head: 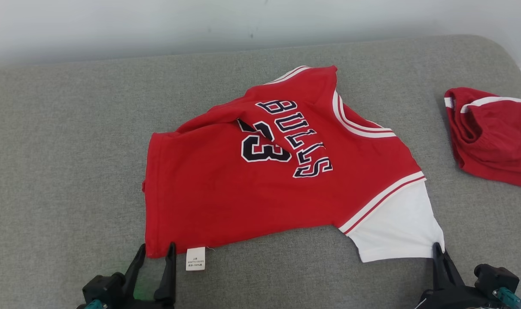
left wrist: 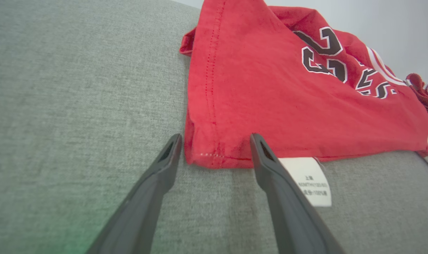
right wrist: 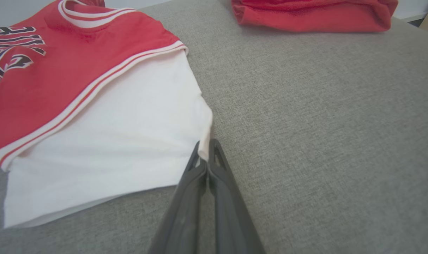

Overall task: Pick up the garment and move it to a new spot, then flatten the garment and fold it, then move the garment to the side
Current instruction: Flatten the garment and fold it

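The garment is a red jersey with dark "BULLS 23" lettering and a white sleeve, lying spread on the grey cushion. My left gripper is open at the jersey's near left hem corner, one finger on each side of it, close to the white care label. My right gripper is shut on the near corner of the white sleeve, with a bit of white cloth pinched between the fingertips.
A second red garment with white trim lies bunched at the cushion's right edge, also seen as the red bundle beyond my right gripper. A pale wall runs behind the cushion. Bare grey fabric stretches to the left.
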{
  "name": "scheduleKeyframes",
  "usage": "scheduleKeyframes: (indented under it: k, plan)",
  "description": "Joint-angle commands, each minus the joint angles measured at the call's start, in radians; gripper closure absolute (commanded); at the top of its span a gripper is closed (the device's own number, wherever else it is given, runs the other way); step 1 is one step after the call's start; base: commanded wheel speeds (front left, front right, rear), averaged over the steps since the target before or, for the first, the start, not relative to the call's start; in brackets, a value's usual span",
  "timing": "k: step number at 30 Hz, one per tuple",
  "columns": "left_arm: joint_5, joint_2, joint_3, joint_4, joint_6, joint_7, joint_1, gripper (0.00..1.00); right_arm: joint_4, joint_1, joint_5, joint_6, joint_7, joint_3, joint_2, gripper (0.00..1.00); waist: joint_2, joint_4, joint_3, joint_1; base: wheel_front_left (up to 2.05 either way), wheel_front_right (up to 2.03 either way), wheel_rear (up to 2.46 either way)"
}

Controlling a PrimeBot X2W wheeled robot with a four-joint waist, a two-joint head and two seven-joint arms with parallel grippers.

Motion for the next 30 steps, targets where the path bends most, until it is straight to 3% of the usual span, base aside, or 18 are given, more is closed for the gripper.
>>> scheduleKeyframes:
  k: [1, 2, 4, 5, 10, 20, 24, 30]
  plan:
    - [-0.001, 0.001, 0.004, 0.013, -0.01, 0.001, -0.008, 0.06, -0.007, -0.007, 0.006, -0.002, 0.0, 0.003, -0.004, 1.0, 0.0, -0.004, 0.004, 0.0, 0.0, 0.0, 0.0]
    - [0.007, 0.001, 0.004, 0.013, -0.013, 0.001, -0.013, 0.18, -0.009, -0.008, 0.008, -0.002, 0.0, 0.004, -0.004, 1.0, 0.0, -0.004, 0.006, 0.0, 0.0, 0.0, 0.0]
    - [0.019, 0.001, 0.001, 0.008, -0.014, 0.001, -0.019, 0.94, -0.011, -0.008, 0.012, -0.002, 0.0, 0.004, -0.003, 1.0, 0.0, -0.004, 0.007, 0.0, 0.0, 0.0, 0.0]
    - [0.027, 0.001, -0.001, 0.008, -0.016, 0.001, -0.019, 1.0, -0.012, -0.009, 0.012, -0.002, 0.0, 0.004, -0.004, 1.0, 0.0, -0.003, 0.007, 0.0, 0.0, 0.0, 0.0]
    - [0.04, 0.001, -0.007, -0.002, -0.02, 0.0, -0.012, 1.0, -0.026, -0.012, 0.024, -0.002, 0.0, -0.004, -0.007, 1.0, 0.0, 0.008, -0.001, 0.0, 0.0, 0.0, 0.0]
    - [0.16, 0.01, 0.071, -0.214, -0.052, 0.0, -0.087, 1.0, -0.254, -0.1, 0.075, -0.001, 0.0, 0.065, -0.033, 1.0, 0.0, 0.049, -0.072, 0.0, 0.0, 0.0, 0.0]
    - [0.204, 0.062, 0.084, -0.233, -0.072, 0.0, -0.204, 1.0, -0.294, -0.21, 0.093, -0.001, 0.0, 0.101, -0.067, 1.0, 0.0, 0.06, -0.102, 0.0, 0.0, 0.0, 0.0]
    - [0.265, 0.189, -0.001, -0.163, -0.082, 0.0, -0.457, 1.0, -0.29, -0.442, 0.065, -0.001, 0.0, 0.152, -0.147, 1.0, 0.0, 0.085, -0.125, 0.0, 0.0, 0.0, 0.0]
